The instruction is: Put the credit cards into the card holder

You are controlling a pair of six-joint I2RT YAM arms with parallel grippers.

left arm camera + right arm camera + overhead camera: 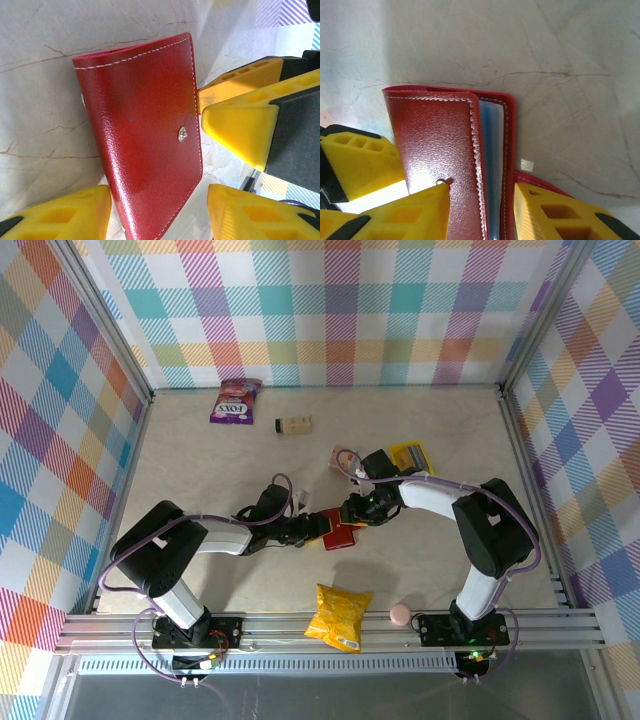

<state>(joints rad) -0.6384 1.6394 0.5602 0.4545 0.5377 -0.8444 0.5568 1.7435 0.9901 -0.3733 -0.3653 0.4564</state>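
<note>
Small red stitched leather card holder [342, 531] lying on pale marbled tabletop [200, 470].
Left gripper [159, 202] straddles it, unclenched; right gripper [482, 194] flanks its cover, grip impossible to tell.

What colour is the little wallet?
The wallet is red with white stitching; the left wrist view shows it best.

walls [330, 310]: pastel plaid, three sides | tabletop [200, 470]: beige, marble-veined, matte | near edge: aluminium rail [280, 626] | light: bright, even, soft shadows
</note>
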